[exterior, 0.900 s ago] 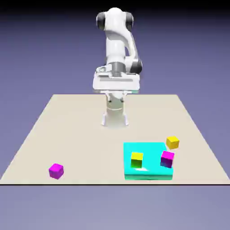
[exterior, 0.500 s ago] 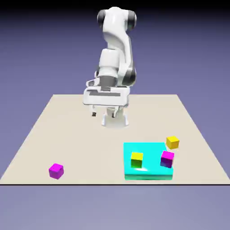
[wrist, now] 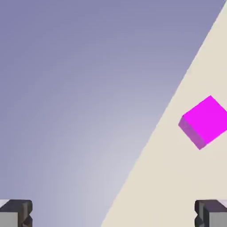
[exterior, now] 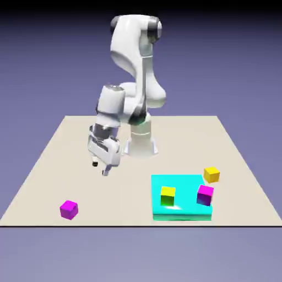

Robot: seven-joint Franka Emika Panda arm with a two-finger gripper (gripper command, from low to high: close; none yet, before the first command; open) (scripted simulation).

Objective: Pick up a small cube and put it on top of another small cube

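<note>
One small magenta cube (exterior: 69, 209) lies alone on the table near the front edge, at the exterior view's left. It also shows in the hand view as a magenta cube (wrist: 205, 121) at the right, well ahead of the fingertips. A second small magenta cube (exterior: 205, 194) sits at the right edge of the flat cyan slab (exterior: 177, 184). My gripper (exterior: 100, 168) hangs in the air above the table, behind and right of the lone cube. It is open and holds nothing; in the hand view my gripper (wrist: 113, 215) shows both tips far apart.
A yellow cube (exterior: 167, 195) rests on the cyan slab beside the second magenta cube. Another yellow cube (exterior: 211, 175) stands on the table just behind the slab's right corner. The hand view shows the table's edge (wrist: 146, 150) running diagonally against the backdrop.
The arm has swung from the middle toward the exterior view's left and come down closer to the table, with the hand tilting. No cube has moved.
</note>
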